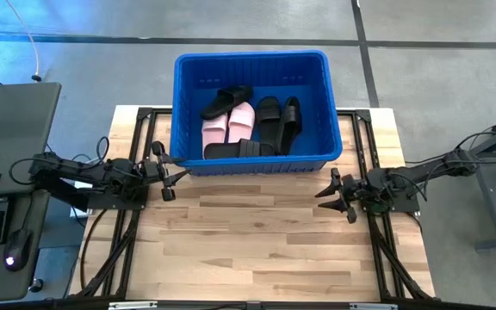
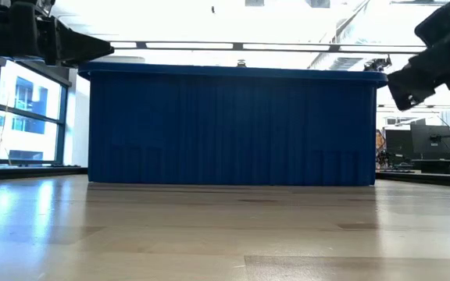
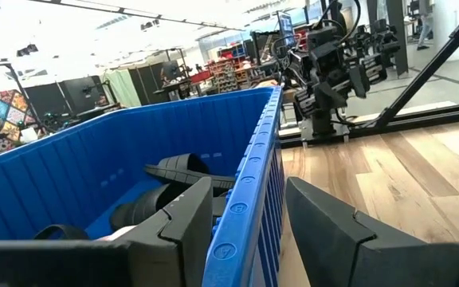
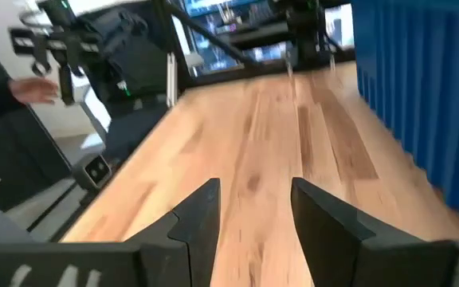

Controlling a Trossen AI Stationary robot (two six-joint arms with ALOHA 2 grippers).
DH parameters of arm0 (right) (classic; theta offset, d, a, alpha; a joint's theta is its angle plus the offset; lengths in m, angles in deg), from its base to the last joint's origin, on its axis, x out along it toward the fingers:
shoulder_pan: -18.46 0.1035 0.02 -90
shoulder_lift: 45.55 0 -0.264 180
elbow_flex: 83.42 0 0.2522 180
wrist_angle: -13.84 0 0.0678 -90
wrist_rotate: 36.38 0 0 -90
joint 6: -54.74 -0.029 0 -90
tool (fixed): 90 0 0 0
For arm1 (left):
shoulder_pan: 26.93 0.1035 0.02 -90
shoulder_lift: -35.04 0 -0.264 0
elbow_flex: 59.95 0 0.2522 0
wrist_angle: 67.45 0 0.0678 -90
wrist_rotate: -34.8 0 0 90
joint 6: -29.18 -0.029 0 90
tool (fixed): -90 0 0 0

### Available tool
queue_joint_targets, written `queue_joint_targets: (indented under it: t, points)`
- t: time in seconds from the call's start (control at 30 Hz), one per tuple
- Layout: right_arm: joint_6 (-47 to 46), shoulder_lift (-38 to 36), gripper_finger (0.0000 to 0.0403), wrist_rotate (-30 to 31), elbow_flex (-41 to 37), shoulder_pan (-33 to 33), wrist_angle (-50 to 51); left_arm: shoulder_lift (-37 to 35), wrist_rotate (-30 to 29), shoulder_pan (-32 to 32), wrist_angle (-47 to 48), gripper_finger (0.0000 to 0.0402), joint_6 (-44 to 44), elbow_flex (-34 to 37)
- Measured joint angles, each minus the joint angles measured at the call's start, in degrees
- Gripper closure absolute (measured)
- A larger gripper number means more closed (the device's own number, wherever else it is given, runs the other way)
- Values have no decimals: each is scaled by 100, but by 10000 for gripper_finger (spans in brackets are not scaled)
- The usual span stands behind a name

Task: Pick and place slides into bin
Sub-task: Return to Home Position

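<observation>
- Dark left fingers fill the bottom of the left wrist view. They are partly open and hold nothing, and the gap between them shows the blue rim of the bin.
- At the bottom of the right wrist view, the right fingers are also parted and empty, with bare worktop ahead of them.
- In the high view, the left fingers hover left of centre, just beside the bin's lower-left corner. The right fingers sit right of centre, below its lower-right corner and a little apart from it.
- The bin fills the upper centre of that view, at the far edge of the worktop.
- Every slide in view lies inside the bin: the pink slides side by side in the middle, and the black slides around them. None rests on the wood.
- Loading looks finished, so the step in hand is most likely the arms going back to rest. That calls for drawing the left arm clear of the bin corner without catching the rim.
</observation>
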Motion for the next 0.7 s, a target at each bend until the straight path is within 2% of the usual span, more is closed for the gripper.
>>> queue_joint_targets:
  t: [0.23,0.7]
  points:
    - [-29,2,258,-70,2,0,439,0,2,0,-2,252,0,0]
    - [-26,4,256,-92,1,0,547,0,2,0,-4,252,0,2]
